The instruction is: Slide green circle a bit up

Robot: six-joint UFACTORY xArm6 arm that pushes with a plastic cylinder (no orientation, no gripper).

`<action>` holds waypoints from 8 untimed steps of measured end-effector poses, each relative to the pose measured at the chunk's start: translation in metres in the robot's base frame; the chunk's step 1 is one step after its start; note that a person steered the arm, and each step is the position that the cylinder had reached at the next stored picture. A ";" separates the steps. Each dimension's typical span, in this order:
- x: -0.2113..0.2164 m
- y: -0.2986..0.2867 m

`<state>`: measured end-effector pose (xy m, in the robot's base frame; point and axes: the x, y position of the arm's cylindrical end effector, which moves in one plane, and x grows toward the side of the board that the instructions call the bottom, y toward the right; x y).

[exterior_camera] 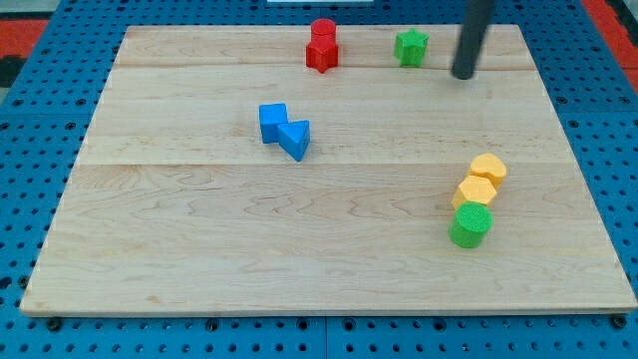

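Observation:
The green circle (471, 225) is a short green cylinder at the view's lower right of the wooden board (199, 249). It touches the lower of two yellow blocks (476, 190), with the other yellow block (488, 168) just above. My tip (464, 75) is near the view's top right, far above the green circle and just right of a green star (411, 46). It touches no block.
A red cylinder (322, 30) and a red star (322, 54) stand together at the top centre. A blue cube (273, 123) and a blue triangle (296, 138) touch left of the middle. A blue pegboard (30, 150) surrounds the board.

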<state>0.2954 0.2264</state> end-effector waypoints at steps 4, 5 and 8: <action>0.260 -0.007; 0.265 -0.093; 0.311 -0.143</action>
<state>0.6060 0.0839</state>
